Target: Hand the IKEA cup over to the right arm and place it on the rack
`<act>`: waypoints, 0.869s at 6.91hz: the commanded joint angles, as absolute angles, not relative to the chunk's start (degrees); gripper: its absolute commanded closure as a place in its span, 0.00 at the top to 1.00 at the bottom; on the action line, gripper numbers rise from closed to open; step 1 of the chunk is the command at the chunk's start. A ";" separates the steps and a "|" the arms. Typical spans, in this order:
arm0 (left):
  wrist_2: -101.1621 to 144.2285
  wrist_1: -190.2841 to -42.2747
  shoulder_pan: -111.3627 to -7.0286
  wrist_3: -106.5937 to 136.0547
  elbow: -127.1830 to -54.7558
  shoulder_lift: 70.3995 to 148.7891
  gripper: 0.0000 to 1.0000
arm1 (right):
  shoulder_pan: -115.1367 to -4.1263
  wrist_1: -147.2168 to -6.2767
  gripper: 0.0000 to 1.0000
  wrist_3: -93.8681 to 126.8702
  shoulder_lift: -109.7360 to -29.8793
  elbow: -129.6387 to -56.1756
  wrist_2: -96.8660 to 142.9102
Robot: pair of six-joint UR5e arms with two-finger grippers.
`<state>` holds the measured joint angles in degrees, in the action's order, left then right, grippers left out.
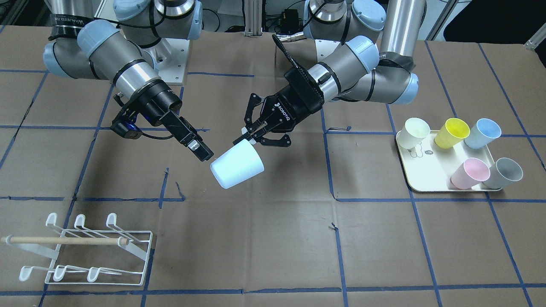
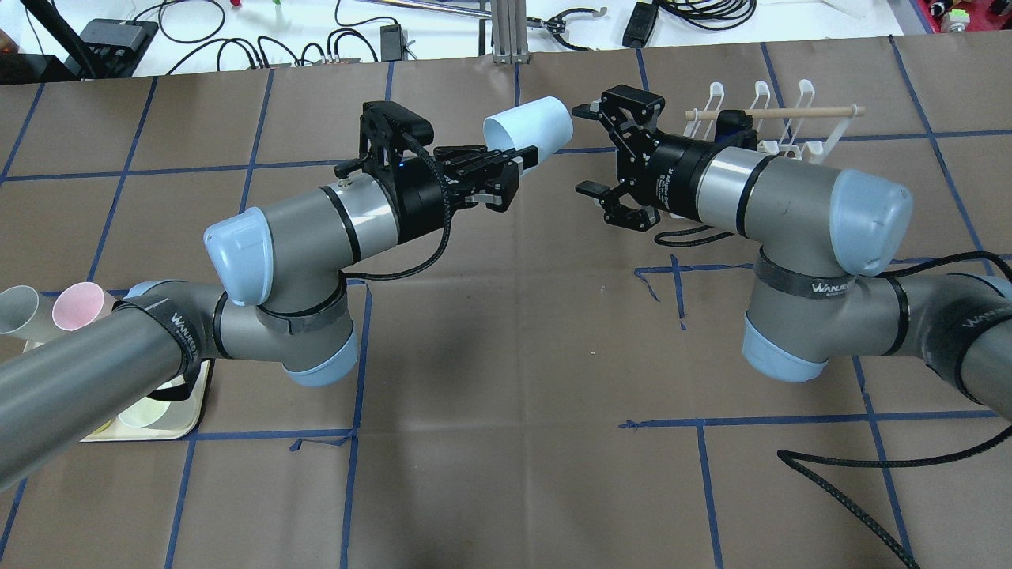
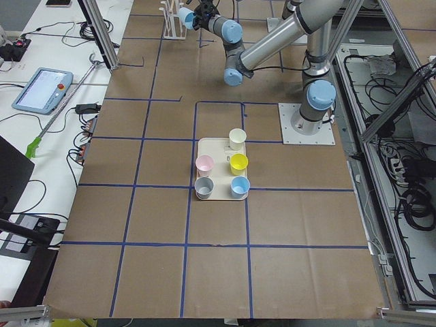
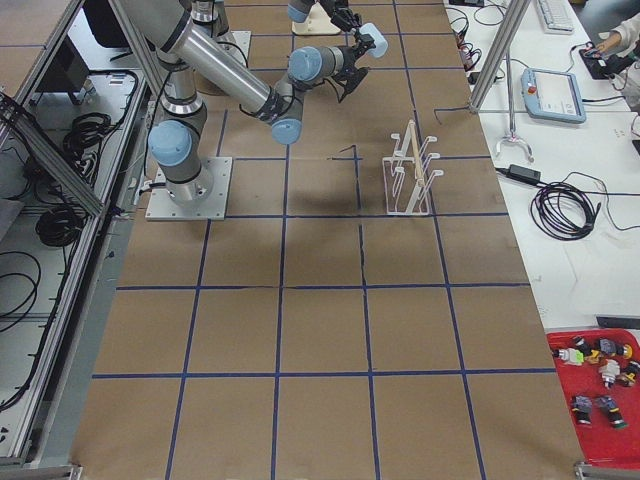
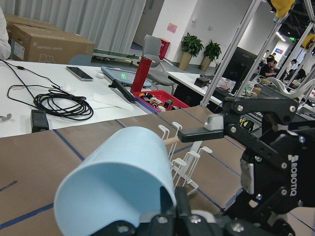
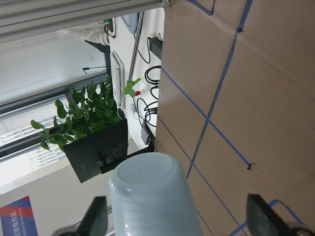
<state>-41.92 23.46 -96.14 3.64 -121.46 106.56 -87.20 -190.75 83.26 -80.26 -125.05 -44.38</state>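
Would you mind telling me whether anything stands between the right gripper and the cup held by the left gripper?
Nothing visible does. The cup, held by the left gripper, faces the open right gripper across a bare gap. In the right wrist view, the cup's end sits between the spread fingers.

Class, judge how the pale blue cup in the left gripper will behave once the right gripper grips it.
One fingertip pinch carries the cup, so probably light. Its smooth tapered wall may slip in the open right gripper. Held sideways by the left gripper, it would likely roll if dropped.
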 commanded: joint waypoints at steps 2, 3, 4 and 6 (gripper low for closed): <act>-42.01 23.47 -96.15 4.04 -121.38 106.43 0.00 | -89.11 -190.90 0.96 83.14 -80.24 -124.01 -44.29; -42.01 23.47 -96.15 4.04 -121.38 106.44 0.00 | -89.38 -190.90 0.96 83.14 -80.16 -123.84 -44.38; -42.01 23.38 -96.07 4.13 -121.38 106.35 0.01 | -89.47 -190.90 0.96 83.14 -80.07 -123.23 -44.47; -42.10 23.29 -96.15 4.57 -121.29 106.43 0.01 | -90.87 -190.90 0.96 83.14 -78.06 -121.56 -44.65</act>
<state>-42.03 23.36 -96.13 4.24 -121.35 106.38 -89.93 -190.90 83.14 -79.22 -122.59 -44.50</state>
